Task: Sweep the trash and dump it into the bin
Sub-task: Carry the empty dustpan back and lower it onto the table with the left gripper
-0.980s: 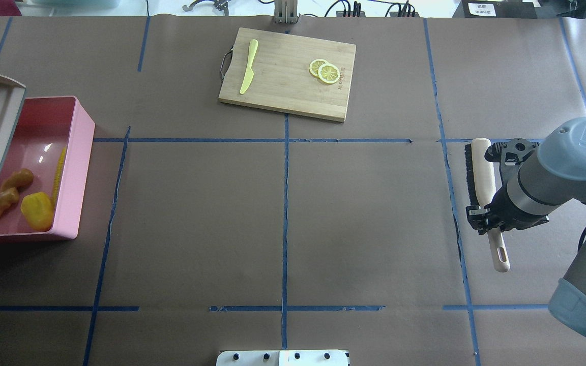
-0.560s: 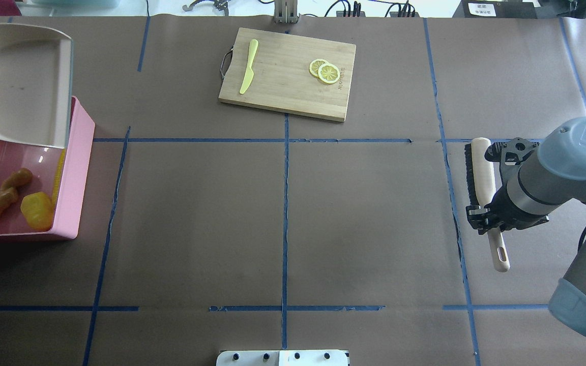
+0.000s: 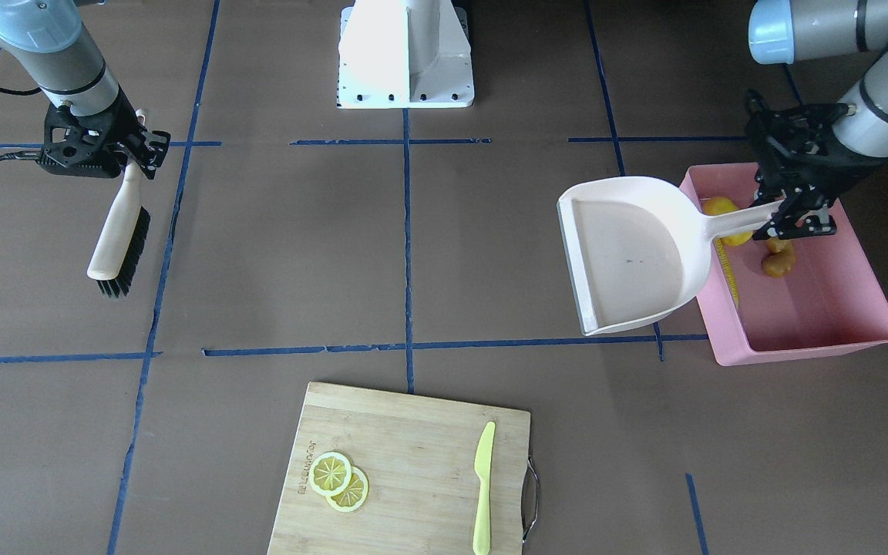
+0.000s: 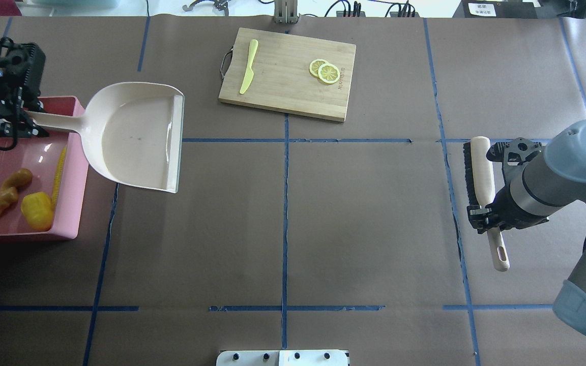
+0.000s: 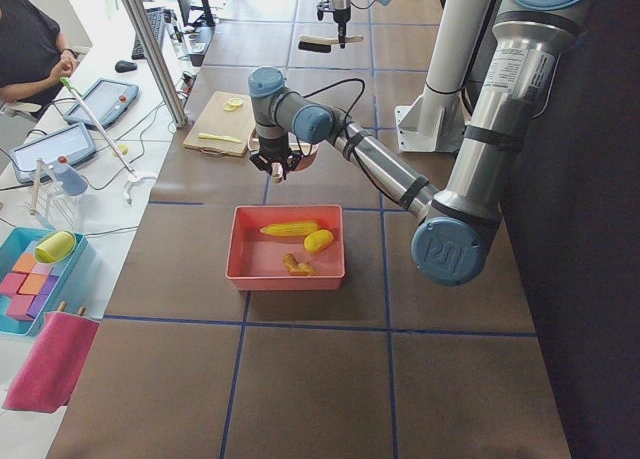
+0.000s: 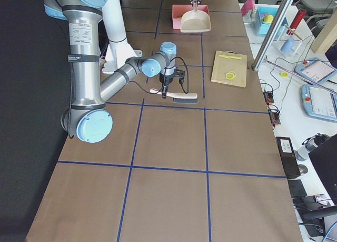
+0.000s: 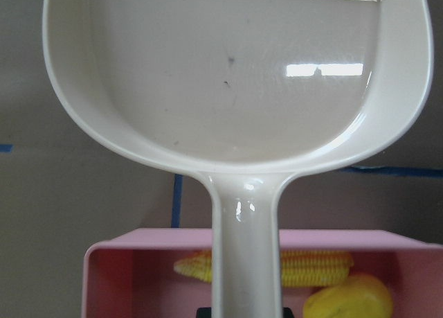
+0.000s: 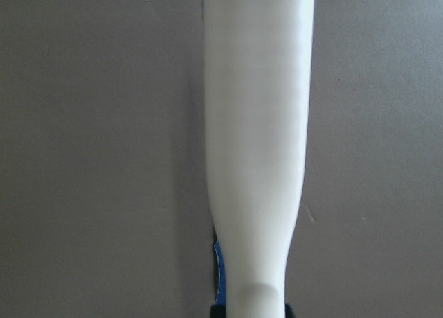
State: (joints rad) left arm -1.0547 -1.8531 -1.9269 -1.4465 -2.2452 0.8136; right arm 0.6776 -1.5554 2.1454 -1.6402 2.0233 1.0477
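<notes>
The pink bin [image 4: 77,168] stands at the table's left end. In it lie the corn cob [image 4: 59,173], the yellow lump [image 4: 37,210] and the ginger root [image 4: 8,193]. My left gripper [image 4: 16,122] is shut on the handle of the beige dustpan [image 4: 135,137], over the bin's far corner. The empty pan points right, over the table beside the bin. The left wrist view shows the pan [image 7: 235,89], with the corn [image 7: 304,266] and the lump [image 7: 346,297] below it. My right gripper [image 4: 486,216] is shut on the brush [image 4: 482,173] at the table's right end.
A wooden cutting board [image 4: 288,96] lies at the far middle, with a yellow-green knife [image 4: 248,66] and two lemon slices [image 4: 325,71] on it. The robot's base [image 4: 283,357] is at the near edge. Blue tape lines cross the brown table.
The dustpan has swung from over the bin out to the right and now lies level over the table. My left gripper has come into view. The right arm and brush barely moved.
</notes>
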